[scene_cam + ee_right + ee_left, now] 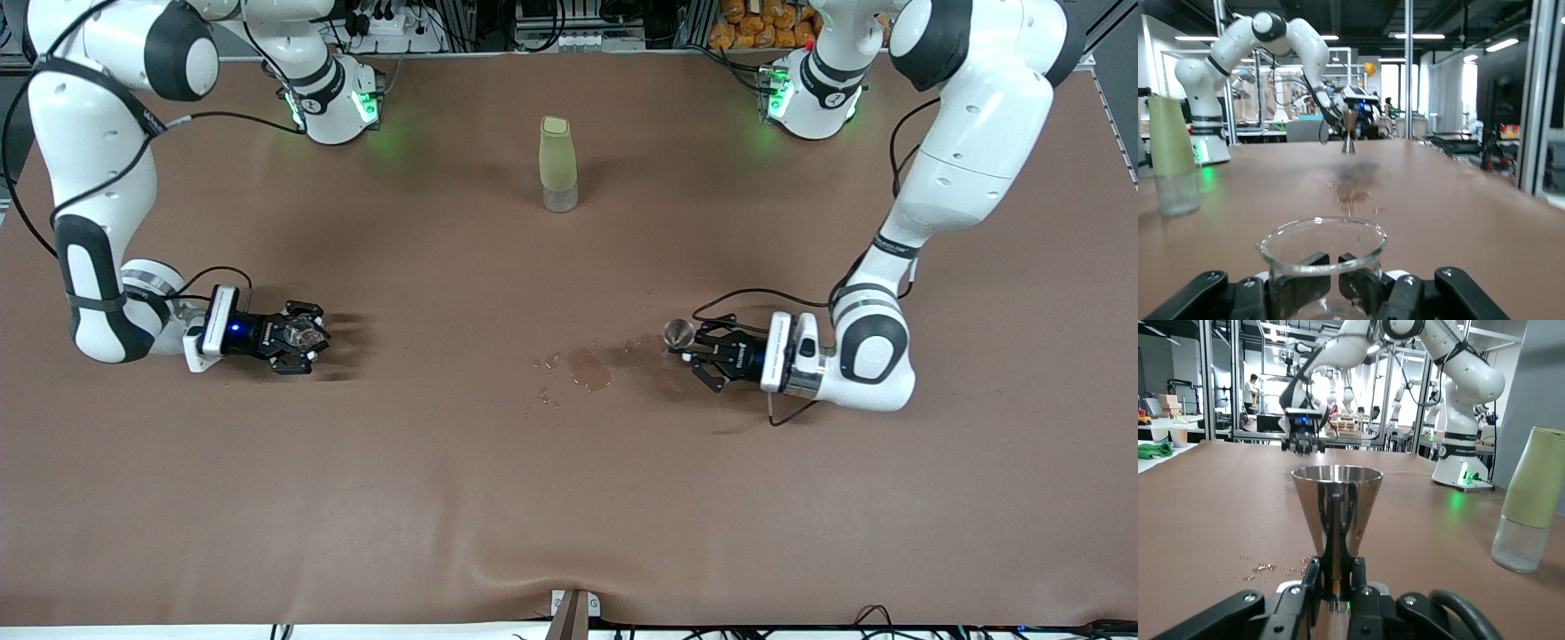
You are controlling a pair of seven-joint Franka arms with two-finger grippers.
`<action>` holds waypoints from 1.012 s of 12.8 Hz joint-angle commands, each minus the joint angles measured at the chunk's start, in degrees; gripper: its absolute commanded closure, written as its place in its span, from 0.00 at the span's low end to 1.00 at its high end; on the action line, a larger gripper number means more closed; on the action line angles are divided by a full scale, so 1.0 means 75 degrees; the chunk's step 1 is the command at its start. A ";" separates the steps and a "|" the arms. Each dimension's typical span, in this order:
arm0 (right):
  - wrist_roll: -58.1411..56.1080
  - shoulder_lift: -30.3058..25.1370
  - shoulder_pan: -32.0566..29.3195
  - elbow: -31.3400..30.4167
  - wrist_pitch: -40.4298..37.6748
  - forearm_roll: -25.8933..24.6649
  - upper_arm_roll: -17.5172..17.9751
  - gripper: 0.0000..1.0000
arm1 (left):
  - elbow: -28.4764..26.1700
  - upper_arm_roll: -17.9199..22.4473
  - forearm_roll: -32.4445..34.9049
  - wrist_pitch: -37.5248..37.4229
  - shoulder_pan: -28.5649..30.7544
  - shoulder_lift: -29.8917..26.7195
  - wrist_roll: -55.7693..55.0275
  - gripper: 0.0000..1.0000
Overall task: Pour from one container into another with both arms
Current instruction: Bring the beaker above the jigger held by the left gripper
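Note:
A steel double-cone measuring cup [680, 333] stands upright low over the table toward the left arm's end. My left gripper [692, 348] is shut on it, and the left wrist view shows the fingers [1313, 577] pinching the cup [1337, 510] at its narrow waist. Toward the right arm's end, a clear glass beaker [303, 332] sits low in my right gripper [308, 338], which is shut on it. In the right wrist view the beaker's rim [1321, 257] is in front and the dark fingers [1305, 267] show through the glass. I cannot see any liquid in either vessel.
A tall bottle [557, 164] with a pale green sleeve and a clear base stands mid-table, nearer the robots' bases. A wet puddle with droplets [589, 366] lies on the brown mat [569, 498] between the grippers, beside the measuring cup.

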 commanded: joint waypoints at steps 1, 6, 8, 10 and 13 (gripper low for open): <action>0.1001 -0.1255 0.0298 -0.0535 -0.0036 0.0015 -0.0120 1.00 | -0.0227 0.0051 -0.0335 0.0463 -0.0383 -0.0374 -0.0092 1.00; 0.3100 -0.2920 0.0849 -0.0970 0.0034 0.0015 -0.0166 1.00 | -0.0332 -0.0276 -0.1387 0.1225 -0.0934 -0.0281 0.0467 1.00; 0.3920 -0.3553 0.1188 -0.1052 0.0081 0.0015 -0.0342 1.00 | -0.0460 -0.0348 -0.2266 0.1308 -0.1238 -0.0245 0.0891 1.00; 0.4519 -0.3941 0.1516 -0.1041 0.0337 0.0027 -0.0436 1.00 | -0.0473 -0.0360 -0.2422 0.1681 -0.1380 -0.0245 0.1067 1.00; 0.5024 -0.4095 0.2137 -0.0982 0.0853 0.0283 -0.0460 1.00 | -0.0403 -0.0360 -0.3530 0.2046 -0.1871 -0.0152 0.1851 1.00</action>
